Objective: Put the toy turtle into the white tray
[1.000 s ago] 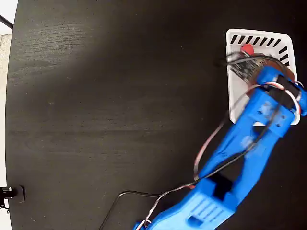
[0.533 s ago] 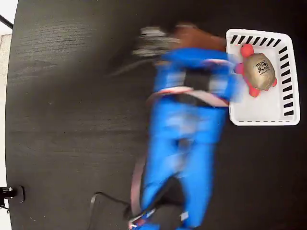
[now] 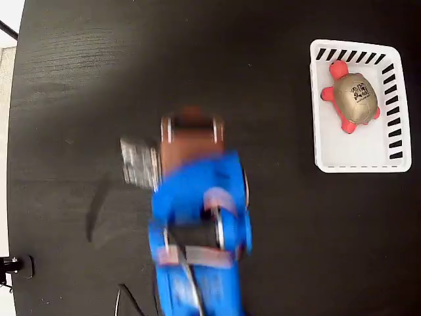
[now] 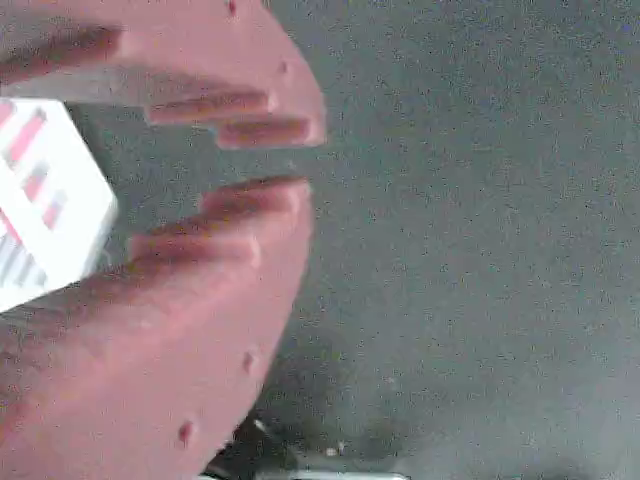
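Turtle (image 3: 354,98): lying in tray's (image 3: 348,161) upper half, so I count it delivered.
Gripper (image 4: 300,160): empty, tips nearly together, mid-table, well apart from tray.

You get no readable text here. Only mark is a dark print on the toy turtle (image 3: 355,99) shell in fixed view, too small to make out. Wrist view: blurred, no labels or nos. you can read.
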